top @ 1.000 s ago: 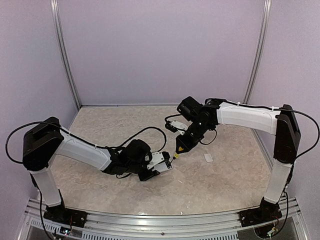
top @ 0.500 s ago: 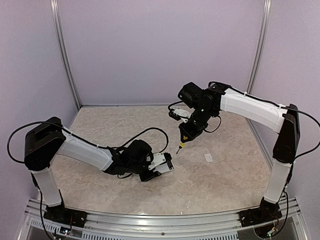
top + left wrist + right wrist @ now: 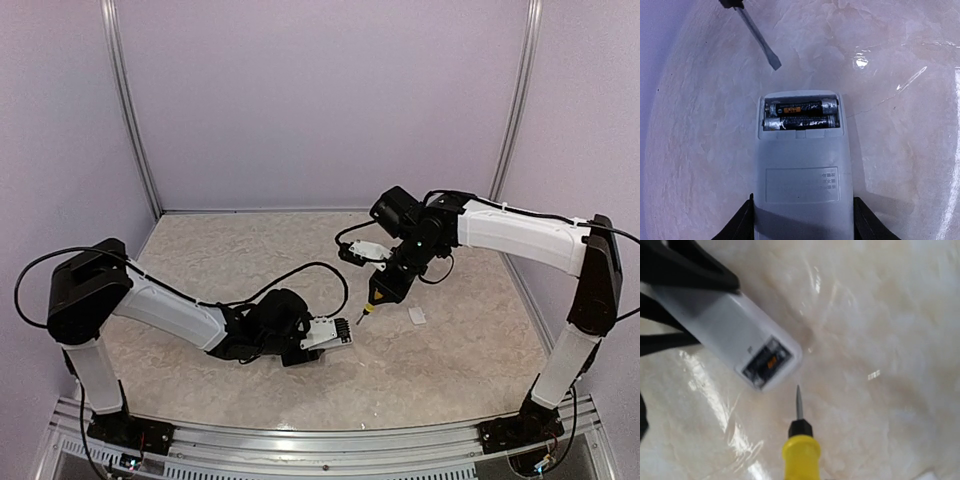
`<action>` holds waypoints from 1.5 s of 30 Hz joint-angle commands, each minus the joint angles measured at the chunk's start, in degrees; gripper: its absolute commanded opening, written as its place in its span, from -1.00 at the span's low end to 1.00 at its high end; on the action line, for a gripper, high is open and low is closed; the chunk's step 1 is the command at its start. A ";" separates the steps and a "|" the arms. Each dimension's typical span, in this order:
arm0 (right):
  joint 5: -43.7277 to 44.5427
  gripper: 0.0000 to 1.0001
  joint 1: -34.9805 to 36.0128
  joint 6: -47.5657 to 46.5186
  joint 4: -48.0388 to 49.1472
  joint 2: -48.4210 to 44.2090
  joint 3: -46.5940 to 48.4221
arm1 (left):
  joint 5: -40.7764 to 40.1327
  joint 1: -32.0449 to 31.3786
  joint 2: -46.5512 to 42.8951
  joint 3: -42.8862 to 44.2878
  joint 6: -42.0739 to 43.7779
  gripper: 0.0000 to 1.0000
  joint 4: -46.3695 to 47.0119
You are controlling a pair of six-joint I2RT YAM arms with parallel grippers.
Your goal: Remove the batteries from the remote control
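My left gripper [image 3: 802, 227] is shut on the white remote control [image 3: 802, 175], holding it flat just above the table; it also shows in the top view [image 3: 333, 333] and the right wrist view [image 3: 735, 335]. Its open compartment holds two dark batteries [image 3: 801, 115] side by side. My right gripper [image 3: 385, 285] is shut on a yellow-handled screwdriver [image 3: 801, 450]. The blade tip [image 3: 774, 64] hovers just beyond the remote's compartment end, not touching it.
The small white square cover piece [image 3: 417, 316] lies on the marbled table to the right of the screwdriver. Purple walls enclose the table on three sides. Cables loop from both wrists.
The right arm swung right and down again, bringing the screwdriver tip back near the remote's end. The left gripper shifted the remote slightly right.
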 commanded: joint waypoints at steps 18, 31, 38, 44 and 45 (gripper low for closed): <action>-4.70 -1.00 0.14 -14.25 10.12 -3.51 -4.87 | 11.11 1.45 1.31 1.91 4.88 -0.83 -7.78; -4.21 -1.00 2.26 -15.63 7.10 0.03 -4.40 | 15.16 2.79 1.58 2.90 2.64 -0.83 -8.78; -1.65 -1.00 3.20 -15.85 4.95 -0.60 -3.74 | 14.93 2.93 2.37 3.10 2.18 -0.83 -9.27; -0.11 -1.00 4.02 -15.64 4.48 -2.83 -4.18 | 15.04 2.90 2.64 3.44 2.10 -0.83 -9.53; 0.07 -1.00 4.13 -15.63 4.36 -2.97 -4.20 | 15.09 2.88 2.65 3.50 2.11 -0.83 -9.54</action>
